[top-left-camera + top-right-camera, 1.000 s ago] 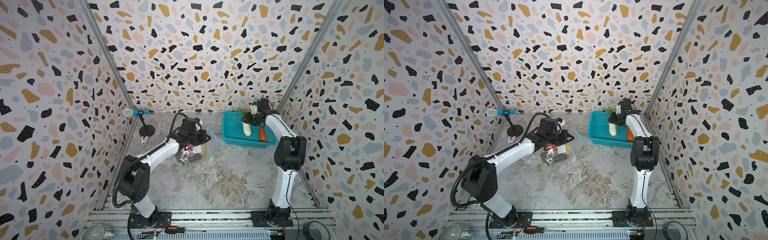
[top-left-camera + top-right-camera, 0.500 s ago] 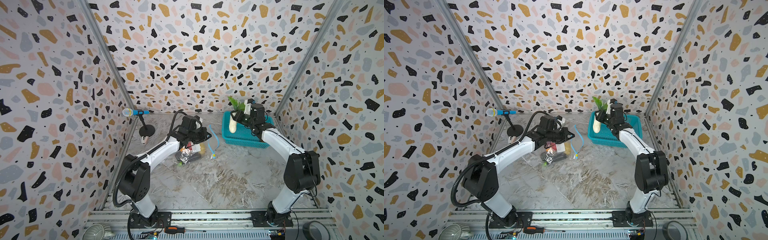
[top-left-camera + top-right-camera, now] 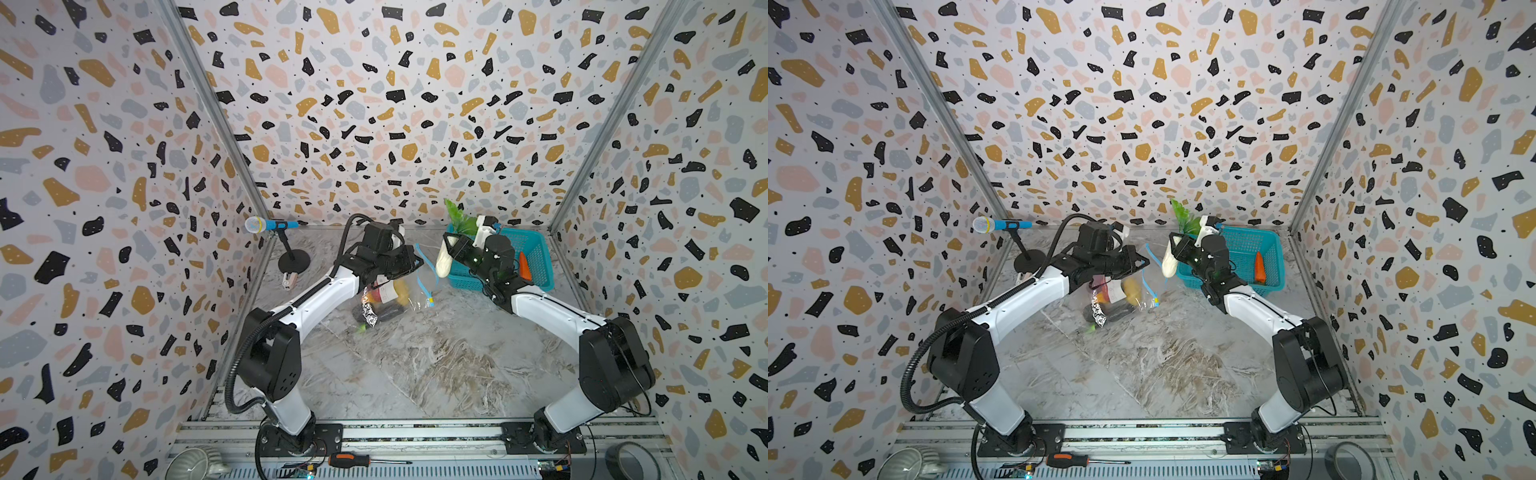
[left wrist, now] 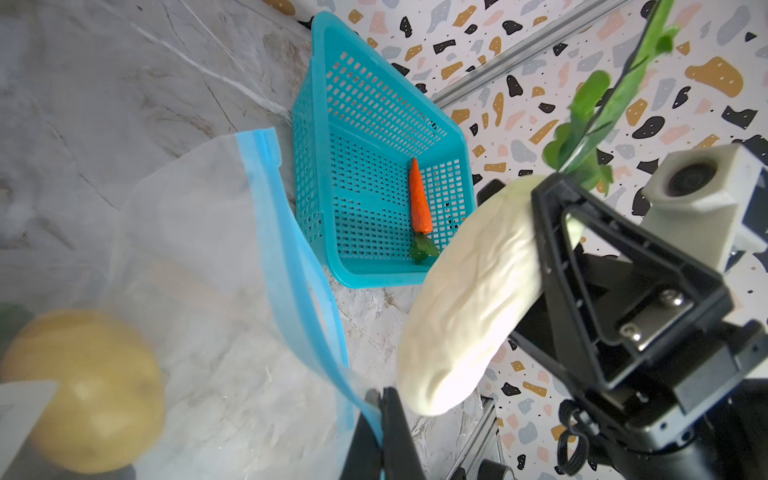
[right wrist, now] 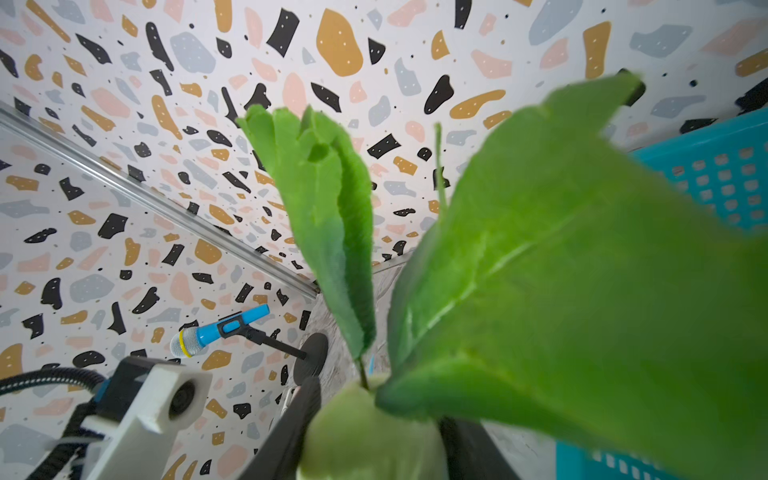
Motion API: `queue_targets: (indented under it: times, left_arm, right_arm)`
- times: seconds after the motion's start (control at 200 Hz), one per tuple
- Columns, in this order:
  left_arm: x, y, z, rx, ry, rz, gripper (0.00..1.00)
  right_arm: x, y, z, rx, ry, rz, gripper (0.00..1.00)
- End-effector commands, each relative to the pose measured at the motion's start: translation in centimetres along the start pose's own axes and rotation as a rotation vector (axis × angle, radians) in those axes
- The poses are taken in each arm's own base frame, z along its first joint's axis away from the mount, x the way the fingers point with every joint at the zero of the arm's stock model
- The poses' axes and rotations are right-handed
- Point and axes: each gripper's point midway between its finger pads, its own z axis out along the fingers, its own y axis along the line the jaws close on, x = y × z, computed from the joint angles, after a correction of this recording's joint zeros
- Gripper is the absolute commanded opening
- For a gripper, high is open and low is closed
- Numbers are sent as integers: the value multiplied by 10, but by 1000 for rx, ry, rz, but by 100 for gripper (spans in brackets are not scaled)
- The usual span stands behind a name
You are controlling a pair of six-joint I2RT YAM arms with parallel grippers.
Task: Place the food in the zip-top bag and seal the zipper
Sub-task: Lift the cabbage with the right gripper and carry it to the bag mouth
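Note:
The clear zip-top bag (image 3: pixel 409 286) (image 3: pixel 1136 286) lies mid-table with a yellow piece (image 4: pixel 83 390), a dark aubergine (image 3: pixel 390 312) and a red piece inside. My left gripper (image 3: pixel 417 262) (image 4: pixel 380 405) is shut on the bag's mouth edge at the blue zipper (image 4: pixel 282 249), lifting it. Just right of the mouth, my right gripper (image 3: pixel 451 247) (image 5: pixel 374 415) is shut on a white cabbage-like piece (image 3: pixel 444 261) (image 4: pixel 469 303) whose green leaves (image 5: pixel 540 270) stand upward. An orange carrot (image 3: pixel 525 266) (image 4: pixel 419 199) lies in the teal basket.
The teal mesh basket (image 3: pixel 540 245) (image 4: pixel 316 145) stands at the back right against the wall. A toy microphone on a stand (image 3: pixel 266 225) is at the back left. A screwdriver (image 3: pixel 353 460), a tape roll (image 3: pixel 631 461) and a bowl (image 3: pixel 195 465) lie along the front rail.
My right arm has swung left from over the basket, carrying the white leafy piece up beside the bag's mouth. The left gripper has kept its hold on the bag edge.

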Motion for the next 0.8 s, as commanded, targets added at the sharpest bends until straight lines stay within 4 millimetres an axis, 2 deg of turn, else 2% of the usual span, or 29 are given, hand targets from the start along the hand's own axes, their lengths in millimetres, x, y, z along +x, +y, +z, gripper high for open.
queue_targets:
  times: [0.0,0.43,0.796]
  left_arm:
    - [-15,-13,-9,19,-39,25,0]
    - [-20,-18,-19,15,-62,34,0]
    - [-23,-21,-24,18,-76,39,0]
  right_arm:
    - [-16,25,-2,-69,-83,23,44]
    - [23,25,23,-74,-19,36,45]
    - [47,20,21,-61,25,29,46]
